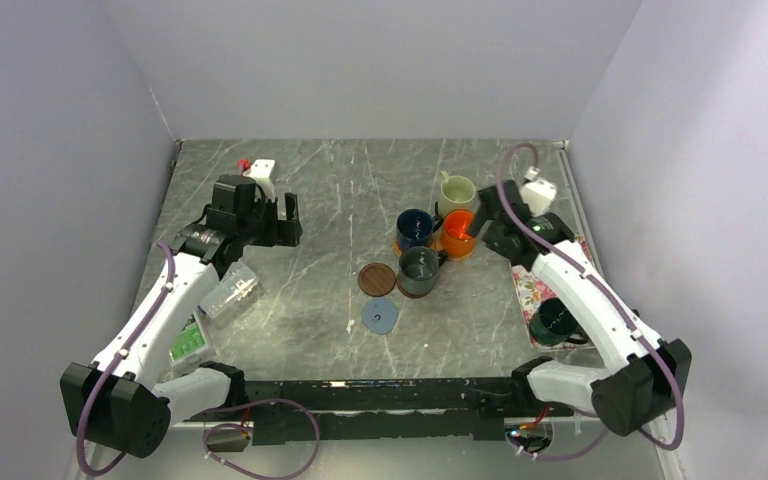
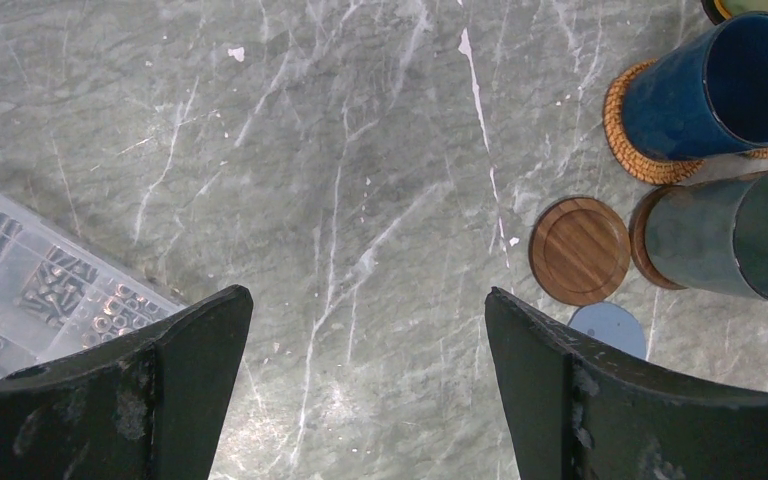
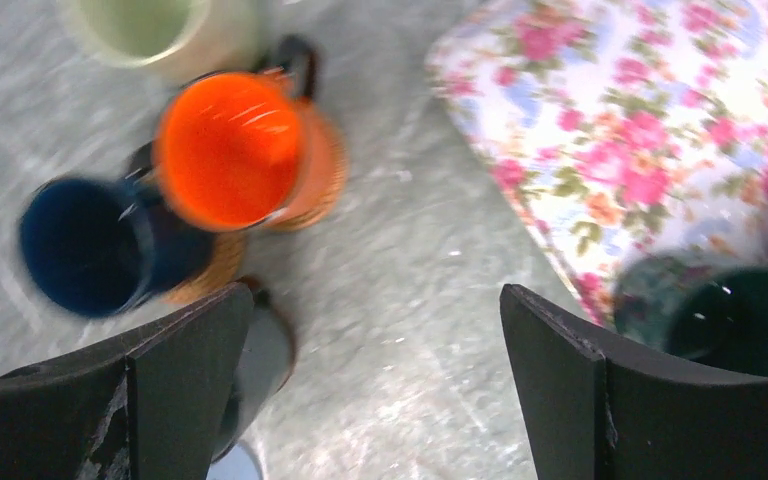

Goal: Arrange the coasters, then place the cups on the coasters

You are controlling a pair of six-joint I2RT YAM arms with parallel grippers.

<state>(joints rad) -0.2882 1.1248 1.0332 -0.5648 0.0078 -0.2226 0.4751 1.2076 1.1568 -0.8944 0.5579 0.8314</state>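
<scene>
Four cups cluster right of centre: cream [image 1: 454, 193], orange [image 1: 457, 233], dark blue [image 1: 414, 229] and dark green [image 1: 419, 270]. The dark blue cup [image 2: 730, 85] stands on a tan woven coaster [image 2: 630, 140], and the orange cup [image 3: 225, 145] on another. A bare dark brown coaster [image 1: 376, 279] and a blue-grey coaster [image 1: 380, 317] lie in front of them. Another dark green cup [image 1: 555, 322] sits on the floral tray [image 1: 532, 290]. My right gripper [image 3: 376, 290] hangs open and empty just right of the orange cup. My left gripper [image 2: 368, 292] is open over bare table at the left.
A clear plastic box [image 1: 228, 290] of screws lies beside the left arm, with a green packet [image 1: 190, 343] nearer the base. The floral tray lies under the right arm, by the right wall. Grey walls close in the table on three sides.
</scene>
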